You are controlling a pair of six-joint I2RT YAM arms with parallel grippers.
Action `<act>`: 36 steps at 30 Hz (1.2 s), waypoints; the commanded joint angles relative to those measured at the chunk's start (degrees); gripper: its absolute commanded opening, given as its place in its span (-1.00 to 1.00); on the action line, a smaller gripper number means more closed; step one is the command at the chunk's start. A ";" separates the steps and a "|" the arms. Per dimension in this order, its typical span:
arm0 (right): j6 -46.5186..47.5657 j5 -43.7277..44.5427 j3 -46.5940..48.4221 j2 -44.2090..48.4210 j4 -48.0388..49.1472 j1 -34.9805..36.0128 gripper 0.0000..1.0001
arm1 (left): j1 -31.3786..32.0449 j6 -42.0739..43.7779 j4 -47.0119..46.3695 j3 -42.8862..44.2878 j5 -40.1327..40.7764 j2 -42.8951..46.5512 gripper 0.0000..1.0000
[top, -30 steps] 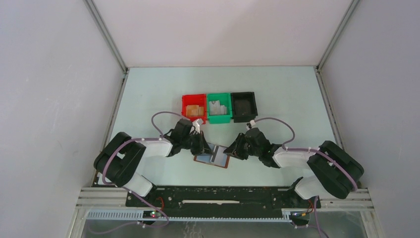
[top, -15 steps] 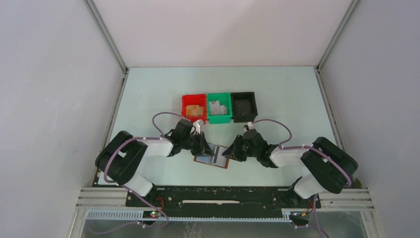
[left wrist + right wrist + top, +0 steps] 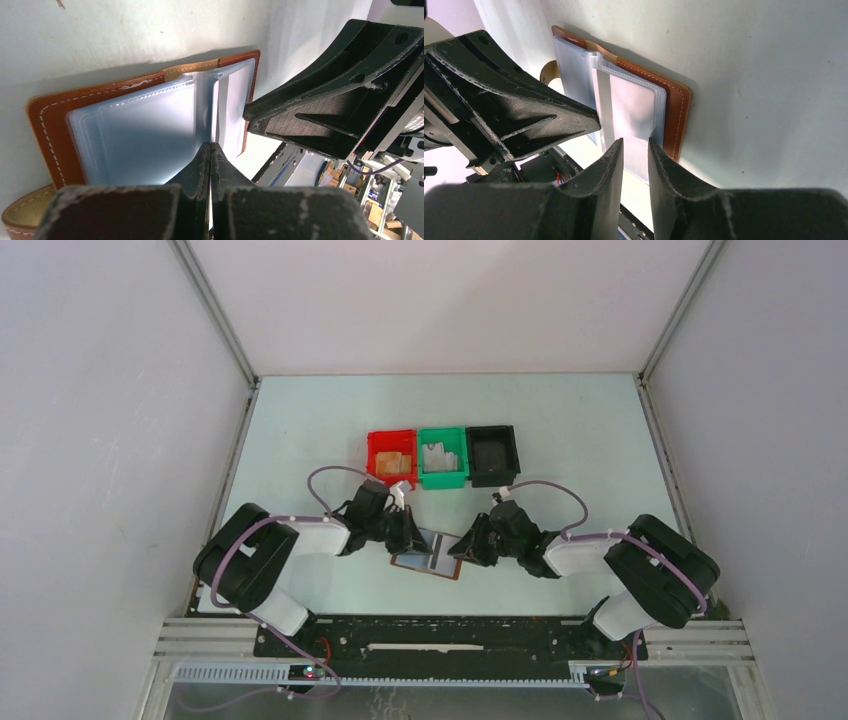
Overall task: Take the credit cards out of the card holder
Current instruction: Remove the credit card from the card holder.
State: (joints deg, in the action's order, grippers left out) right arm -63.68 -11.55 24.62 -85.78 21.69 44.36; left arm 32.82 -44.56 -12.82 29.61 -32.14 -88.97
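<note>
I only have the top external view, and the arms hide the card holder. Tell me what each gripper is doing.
Observer: In the left wrist view the left gripper is shut, tips at the card holder's upright middle leaf; whether it pinches that leaf, I cannot tell.
Operator: Now the right one.
Observer: The right gripper is open, jaws apart over the outer sleeve's edge.
Operator: Report any cards.
Observer: A white card with a grey stripe shows in both wrist views, in pale translucent plastic.
</note>
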 commanded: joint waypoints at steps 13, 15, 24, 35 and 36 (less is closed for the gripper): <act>-0.90 3.19 1.31 -4.35 -2.94 0.61 -0.37 | -0.13 1.50 0.78 0.01 2.45 2.59 -1.00; -1.06 3.27 1.31 -5.01 -3.16 0.56 -0.39 | -0.21 1.49 1.06 0.10 2.94 2.95 -1.00; -0.66 3.55 1.14 -5.50 -4.63 0.38 -0.39 | -0.94 1.45 1.48 -0.07 4.10 4.04 -1.00; -0.83 3.32 0.27 -5.98 -3.80 0.00 -0.40 | -2.40 2.10 2.46 -0.44 3.37 5.97 -1.00; -0.81 3.25 0.25 -6.10 -3.70 -0.05 -0.39 | -2.41 2.10 2.49 -0.39 3.30 5.99 -1.00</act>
State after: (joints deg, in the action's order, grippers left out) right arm -65.80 -11.51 26.11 -89.43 23.88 44.34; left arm 31.00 -43.94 -9.74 29.61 -28.67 -85.41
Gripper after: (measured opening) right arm 0.301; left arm 0.005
